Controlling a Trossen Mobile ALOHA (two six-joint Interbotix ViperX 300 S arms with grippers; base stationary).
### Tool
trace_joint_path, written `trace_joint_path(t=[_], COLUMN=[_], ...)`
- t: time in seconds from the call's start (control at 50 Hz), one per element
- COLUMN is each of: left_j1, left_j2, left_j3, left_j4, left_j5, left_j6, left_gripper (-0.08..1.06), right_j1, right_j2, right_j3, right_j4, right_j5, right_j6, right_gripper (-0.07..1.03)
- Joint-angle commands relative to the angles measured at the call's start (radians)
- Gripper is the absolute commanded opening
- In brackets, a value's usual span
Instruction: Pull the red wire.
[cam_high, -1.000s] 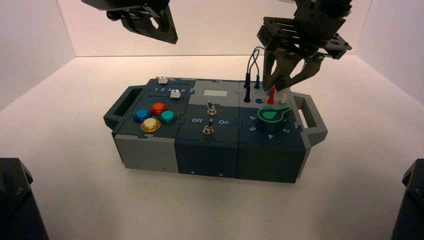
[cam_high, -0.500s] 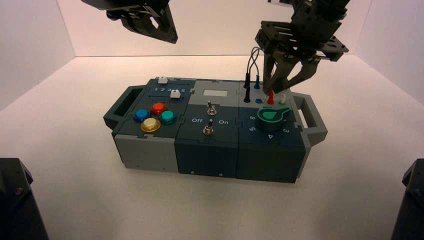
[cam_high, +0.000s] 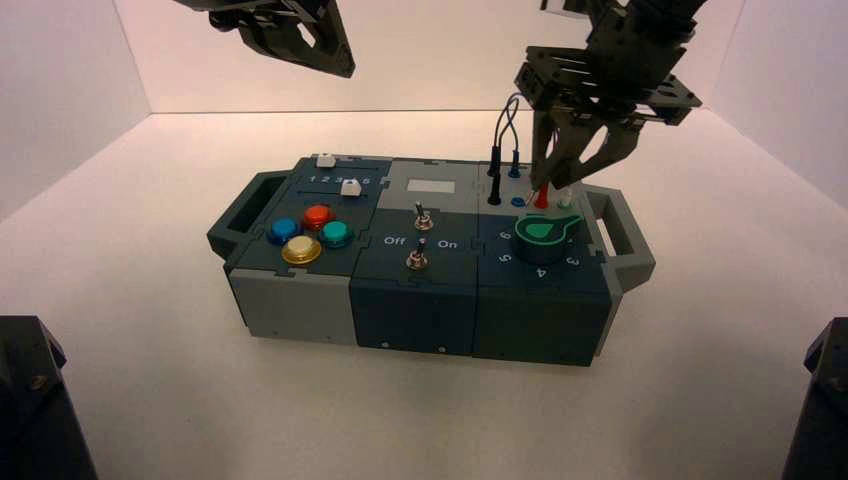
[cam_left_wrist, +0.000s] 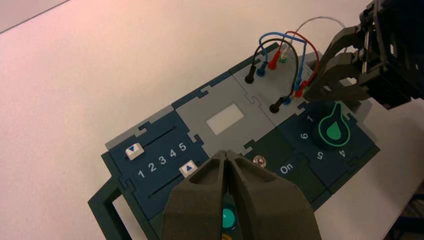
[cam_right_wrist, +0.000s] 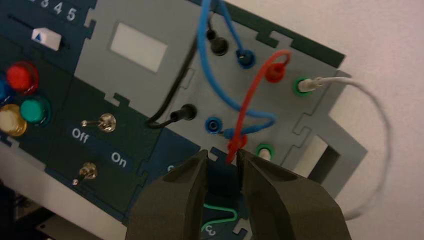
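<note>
Jaws of right gripper (cam_high: 557, 183) largely hide red wire (cam_right_wrist: 248, 97) in high view only.

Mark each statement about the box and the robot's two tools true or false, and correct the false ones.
1. The right tool is at the red wire's plug nearer the knob. True.
2. The right tool's jaws are shut. False: they stand apart.
3. The left tool is above the knob. False: it hangs beyond the box's left half, idle and shut.
4. The black wire is plugged in left of the red wire. True.
5. The box's left part bears four round buttons. True.
6. The knob's pointer is white. False: it is green.
</note>
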Motion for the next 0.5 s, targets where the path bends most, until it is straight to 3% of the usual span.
trace_joint_path(t=[0.02,0.5], left_j1=[-0.003,-0.003], left_j2=[-0.014,-0.015], left_j3=[-0.031,-0.031], left_j4=[-0.002,0.0], left_j5=[-0.005,-0.005], left_j6=[0.002,0.003], left_gripper=[-0.03,-0.03], right_j1=[-0.015,-0.015], right_j2=[-0.009,0.005], right_j3=[-0.025,-0.057], right_j4=[-0.006,-0.005], right_j5=[0.003,0.014], right_j6=[0.003,0.003], right_gripper=[0.32,0.32])
